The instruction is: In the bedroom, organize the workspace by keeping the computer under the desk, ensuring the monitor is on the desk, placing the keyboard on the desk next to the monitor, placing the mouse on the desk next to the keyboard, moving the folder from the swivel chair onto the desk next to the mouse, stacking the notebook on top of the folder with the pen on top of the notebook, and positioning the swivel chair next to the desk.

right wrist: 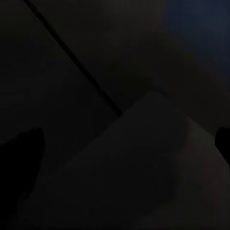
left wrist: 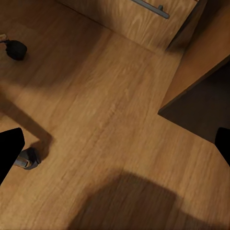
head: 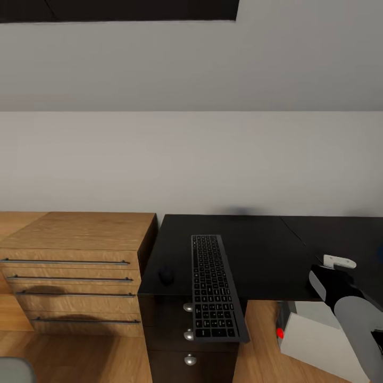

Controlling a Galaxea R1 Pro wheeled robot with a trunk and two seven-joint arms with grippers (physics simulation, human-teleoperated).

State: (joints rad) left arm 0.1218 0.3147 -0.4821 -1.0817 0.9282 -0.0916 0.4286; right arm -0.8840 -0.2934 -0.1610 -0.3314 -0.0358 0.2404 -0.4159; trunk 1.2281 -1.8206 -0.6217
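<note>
My keyboard (head: 215, 287) lies on the black bench (head: 255, 250), its near end overhanging the edge; mouse (head: 166, 275) just beside at 9 o'clock; computer (head: 314, 335) beneath. Both claws' opening: cannot tell

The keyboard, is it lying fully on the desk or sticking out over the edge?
Sticking out: the keyboard lies flat, but its near end overhangs the desk front edge, above the drawer knobs.
</note>
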